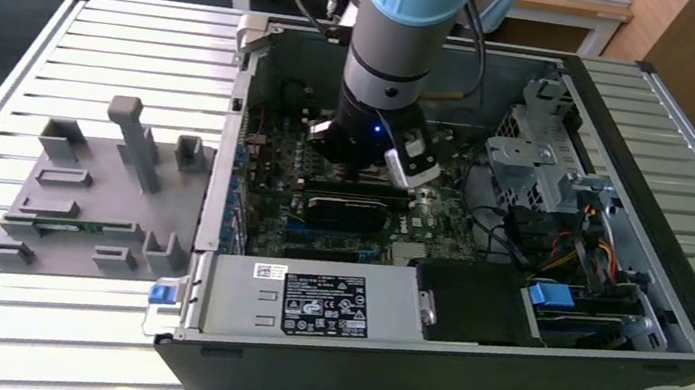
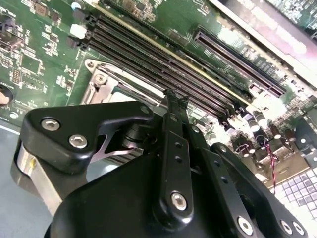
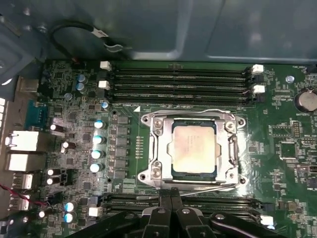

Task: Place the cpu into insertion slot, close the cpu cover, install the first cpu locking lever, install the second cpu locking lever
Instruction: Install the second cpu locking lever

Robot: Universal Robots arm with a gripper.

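The cpu (image 3: 193,148), a pale silvery-beige square, lies flat in the insertion slot (image 3: 172,173) on the green board. The cpu cover (image 3: 157,148), a silvery frame, lies down around it. A thin wire lever (image 3: 198,112) runs along one side of the frame. A second lever (image 3: 203,184) runs along the opposite side, nearest my fingers. My gripper (image 3: 171,192) is shut with nothing in it, just off that side of the socket. In the second wrist view its black fingers (image 2: 176,99) hang over the socket's corner (image 2: 101,84). In the exterior view the gripper (image 1: 370,176) is low inside the computer case.
Memory slots (image 3: 178,82) run alongside the socket, and a row of capacitors (image 3: 98,139) stands beside it. The case walls (image 1: 239,120), a power supply (image 1: 306,301) and a drive cage (image 1: 532,169) ring the board. A grey fixture plate (image 1: 93,192) lies at the exterior view's left.
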